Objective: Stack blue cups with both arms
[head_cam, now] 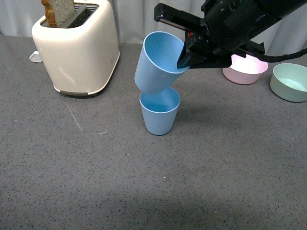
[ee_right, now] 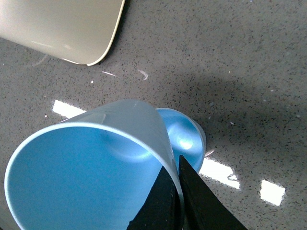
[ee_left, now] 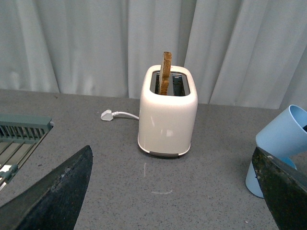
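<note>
1. Right gripper (head_cam: 185, 53): clamped on the rim of the upper blue cup (head_cam: 157, 62), one finger inside and one outside (clearest in the right wrist view).
2. Upper blue cup: tilted, its base meeting the mouth of the lower blue cup (head_cam: 159, 115).
3. Lower blue cup: upright on the grey bench (head_cam: 96, 182), right of the toaster (head_cam: 76, 48).
4. Left gripper (ee_left: 171, 152): fingers spread wide, holding nothing, apart from both cups.
5. Pink bowl (head_cam: 244, 71) and green bowl (head_cam: 289, 82): far right of the bench.
</note>
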`<state>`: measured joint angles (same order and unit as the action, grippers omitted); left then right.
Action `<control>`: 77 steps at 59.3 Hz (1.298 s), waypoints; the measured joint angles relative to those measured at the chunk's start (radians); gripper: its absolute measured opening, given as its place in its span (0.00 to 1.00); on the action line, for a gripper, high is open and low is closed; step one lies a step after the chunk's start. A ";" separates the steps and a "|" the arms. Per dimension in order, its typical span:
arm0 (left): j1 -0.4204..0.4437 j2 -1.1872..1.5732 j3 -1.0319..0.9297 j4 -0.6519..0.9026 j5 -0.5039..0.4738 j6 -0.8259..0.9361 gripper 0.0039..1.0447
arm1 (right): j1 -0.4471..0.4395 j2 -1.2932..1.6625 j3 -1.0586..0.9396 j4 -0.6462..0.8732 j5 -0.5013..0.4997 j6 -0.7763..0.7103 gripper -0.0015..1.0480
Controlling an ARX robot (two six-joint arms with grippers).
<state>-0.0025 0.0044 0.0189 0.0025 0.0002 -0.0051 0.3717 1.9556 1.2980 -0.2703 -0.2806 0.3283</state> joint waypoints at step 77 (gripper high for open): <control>0.000 -0.001 0.000 0.000 -0.001 0.000 0.94 | -0.183 -0.468 -0.999 1.441 0.460 -0.328 0.01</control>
<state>-0.0025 0.0036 0.0189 0.0021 -0.0010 -0.0048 0.1883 1.4872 0.2985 1.1706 0.1799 0.0002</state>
